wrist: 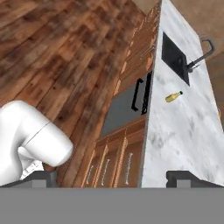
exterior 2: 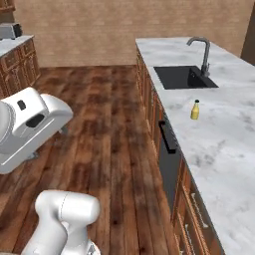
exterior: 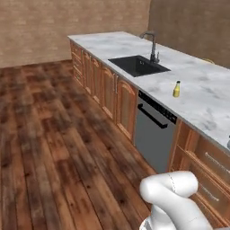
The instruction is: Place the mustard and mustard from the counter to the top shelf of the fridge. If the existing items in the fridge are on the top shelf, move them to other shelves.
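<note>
Slim yellow mustard [exterior: 176,89] bottle, narrow neck, dark cap, upright on veined marble counter [exterior: 202,96], near black sink [exterior: 138,65]. Tool [wrist: 112,178] fingertips wide apart, apparently empty, above floor.

The robot's arm [exterior: 177,202] is made of smooth, glossy white rounded segments: at the lower right of the left base view a fat capsule-shaped link carries a thin dark seam line curving across it. In the right base view, a blocky white housing [exterior 2: 27,124] at the left edge bears two small dark oval recesses, while a rounded white elbow link [exterior 2: 67,214] sits at the bottom left. At the bottom of the hand view, the claw [wrist: 111,179] shows two small dark grey squared fingertips [wrist: 183,178].
</note>
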Available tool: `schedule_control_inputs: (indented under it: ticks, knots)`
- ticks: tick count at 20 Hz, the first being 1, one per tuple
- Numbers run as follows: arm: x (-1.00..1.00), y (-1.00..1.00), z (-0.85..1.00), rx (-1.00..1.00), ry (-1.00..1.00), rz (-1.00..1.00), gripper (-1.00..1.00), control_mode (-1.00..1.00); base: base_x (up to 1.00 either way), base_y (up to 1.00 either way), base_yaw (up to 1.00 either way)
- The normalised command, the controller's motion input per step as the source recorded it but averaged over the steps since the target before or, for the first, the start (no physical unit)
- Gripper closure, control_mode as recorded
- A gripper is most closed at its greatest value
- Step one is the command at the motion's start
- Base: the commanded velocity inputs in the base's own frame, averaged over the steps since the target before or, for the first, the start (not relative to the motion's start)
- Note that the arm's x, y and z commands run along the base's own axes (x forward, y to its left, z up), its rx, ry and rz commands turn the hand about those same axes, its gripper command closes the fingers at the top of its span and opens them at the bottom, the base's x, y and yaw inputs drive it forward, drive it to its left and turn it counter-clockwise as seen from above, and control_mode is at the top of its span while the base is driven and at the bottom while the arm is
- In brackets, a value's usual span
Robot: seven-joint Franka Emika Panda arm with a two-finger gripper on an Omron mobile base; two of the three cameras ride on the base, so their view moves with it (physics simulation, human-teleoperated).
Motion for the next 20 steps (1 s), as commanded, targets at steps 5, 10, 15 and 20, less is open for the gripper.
schedule_control_inputs:
  ticks: [5,10,15,20]
  knots:
    - [0.00,0.00,0.00,0.00,0.00,0.00,-1.00,1.00,1.00,0.97,-0.56]
    - [0.00,0.00,0.00,0.00,0.00,0.00,-1.00,1.00,1.00,0.91,-0.59]
    - [0.00,0.00,0.00,0.00,0.00,0.00,-1.00,1.00,0.95,0.78,-0.59]
    - [0.00,0.00,0.00,0.00,0.00,0.00,-1.00,1.00,0.86,0.69,-0.59]
